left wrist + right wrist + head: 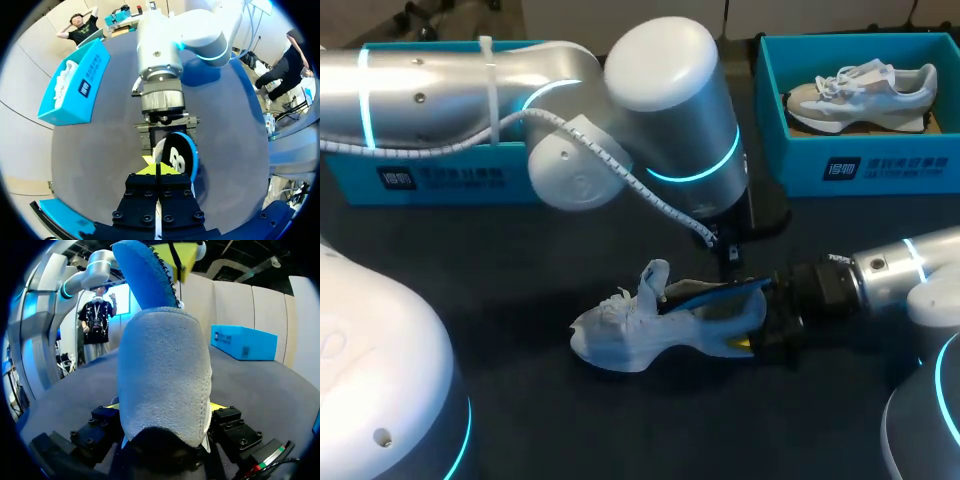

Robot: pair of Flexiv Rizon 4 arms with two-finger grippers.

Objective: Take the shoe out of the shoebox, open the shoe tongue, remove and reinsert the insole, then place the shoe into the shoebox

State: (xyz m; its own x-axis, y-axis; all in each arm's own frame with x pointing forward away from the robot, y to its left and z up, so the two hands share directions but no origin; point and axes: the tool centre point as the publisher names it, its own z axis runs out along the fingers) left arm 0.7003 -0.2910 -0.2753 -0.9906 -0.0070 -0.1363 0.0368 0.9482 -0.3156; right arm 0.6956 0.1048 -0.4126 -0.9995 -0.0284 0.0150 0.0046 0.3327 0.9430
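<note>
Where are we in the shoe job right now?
Done: the shoe is out on the table, tongue standing up. In hand: right jaws clamp the heel while left jaws are shut, empty, beside the blue insole, partway out of the shoe. Left: finish removing and reinserting the insole, then box the shoe.

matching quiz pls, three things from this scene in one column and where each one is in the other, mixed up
Things:
1. white shoe
2. blue insole
3. beige shoe

Places:
A. inside the right shoebox
B. on the table, heel gripped by the right gripper
C. sticking out of the shoe's opening, beside the empty left gripper

Pairs: 1-B, 2-C, 3-A
</note>
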